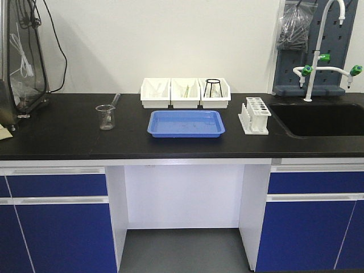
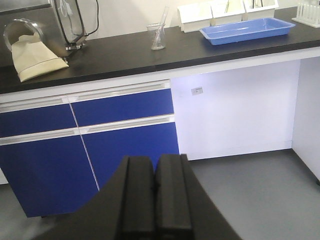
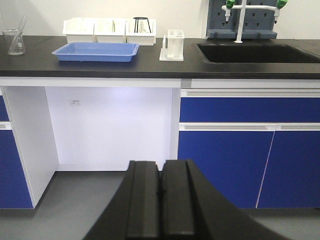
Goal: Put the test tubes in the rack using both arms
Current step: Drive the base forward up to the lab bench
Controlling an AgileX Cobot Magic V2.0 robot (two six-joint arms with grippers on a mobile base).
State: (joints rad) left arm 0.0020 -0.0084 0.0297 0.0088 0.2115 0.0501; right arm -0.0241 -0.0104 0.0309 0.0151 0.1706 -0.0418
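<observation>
The white rack (image 1: 255, 115) stands on the black counter right of the blue tray (image 1: 186, 123); it also shows in the right wrist view (image 3: 171, 45) and at the top right edge of the left wrist view (image 2: 309, 11). A thin yellow-green item seems to lie in the middle white bin, too small to make out. Neither arm shows in the front view. My left gripper (image 2: 155, 160) is shut and empty, low in front of the blue cabinet drawers. My right gripper (image 3: 160, 164) is shut and empty, low in front of the knee space.
Three white bins (image 1: 155, 94) stand in a row behind the tray; the right one holds a black wire stand (image 1: 212, 87). A glass beaker (image 1: 106, 117) with a test tube stands at the left. A sink (image 1: 318, 119) and faucet (image 1: 311, 68) are at the right.
</observation>
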